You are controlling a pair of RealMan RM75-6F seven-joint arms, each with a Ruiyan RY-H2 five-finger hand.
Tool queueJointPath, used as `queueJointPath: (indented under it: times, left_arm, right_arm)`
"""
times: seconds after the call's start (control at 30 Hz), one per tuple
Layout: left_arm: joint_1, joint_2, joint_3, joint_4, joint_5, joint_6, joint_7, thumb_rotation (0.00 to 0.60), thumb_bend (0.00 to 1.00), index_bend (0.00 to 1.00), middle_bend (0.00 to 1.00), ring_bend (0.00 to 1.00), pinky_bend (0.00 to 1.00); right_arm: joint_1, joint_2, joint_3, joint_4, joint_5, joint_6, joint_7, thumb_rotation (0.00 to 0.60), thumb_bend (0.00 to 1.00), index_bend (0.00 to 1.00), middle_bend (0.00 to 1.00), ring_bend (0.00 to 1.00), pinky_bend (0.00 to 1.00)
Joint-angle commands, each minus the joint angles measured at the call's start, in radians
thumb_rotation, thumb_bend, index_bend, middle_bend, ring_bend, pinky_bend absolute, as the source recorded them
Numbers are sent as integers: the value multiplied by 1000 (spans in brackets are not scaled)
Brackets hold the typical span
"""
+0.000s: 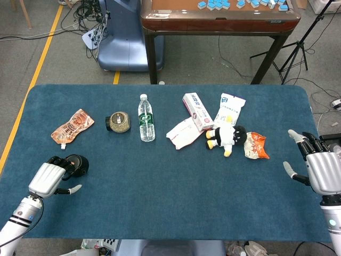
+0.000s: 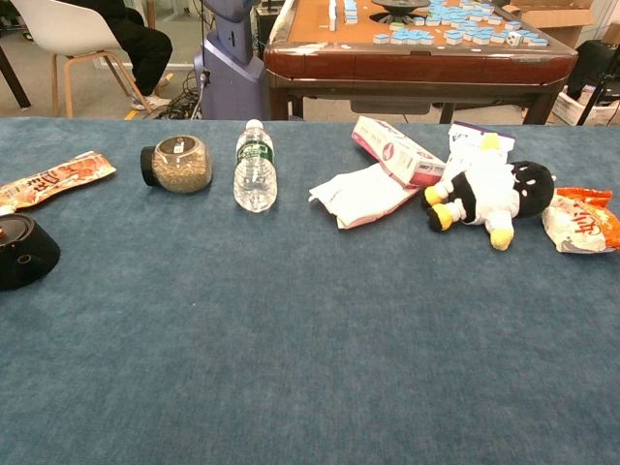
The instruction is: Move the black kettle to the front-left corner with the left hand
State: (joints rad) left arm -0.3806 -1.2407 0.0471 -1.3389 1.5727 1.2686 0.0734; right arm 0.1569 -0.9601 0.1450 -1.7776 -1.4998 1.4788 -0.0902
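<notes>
- The left hand (image 1: 48,178) is resting against the black kettle (image 1: 76,164), fingers curled beside it; a firm grip cannot be told
- The black kettle is sitting near the table's left side, about midway front to back, so the move looks not yet done
- The right hand (image 1: 322,172) is hovering with fingers apart, holding nothing

Matt napped blue cloth table (image 1: 176,176), glossy black kettle (image 1: 76,165), clear plastic bottle (image 1: 146,118)

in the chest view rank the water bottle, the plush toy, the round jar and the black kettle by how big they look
1. plush toy
2. water bottle
3. round jar and black kettle: unsure, since the kettle is nearer and cut off by the frame edge.
</notes>
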Motion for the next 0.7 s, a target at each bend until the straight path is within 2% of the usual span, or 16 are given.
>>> queueJointPath:
  times: [0.03,0.2,0.33,0.7]
  left_arm:
    - [-3,-33,13,84,35,6,-68,284,152,435,387,307,227]
    - [-5,-65,20,161,44,-7,-103,340,152,445,391,307,227]
    - [-3,-86,21,212,41,-15,-139,355,152,448,396,307,225]
    - [8,-100,25,245,44,-6,-161,355,152,482,433,318,219]
  right_arm:
    - [-1,0,-2,-3,-1,2,-4,600,328,132,245,147,252]
    - [-3,0,-6,-7,3,1,-7,600,328,133,246,147,252]
    - [-7,0,-9,-10,3,4,-8,600,328,133,246,147,252]
    - [-11,-4,-15,-10,4,4,-5,600,329,132,245,146,252]
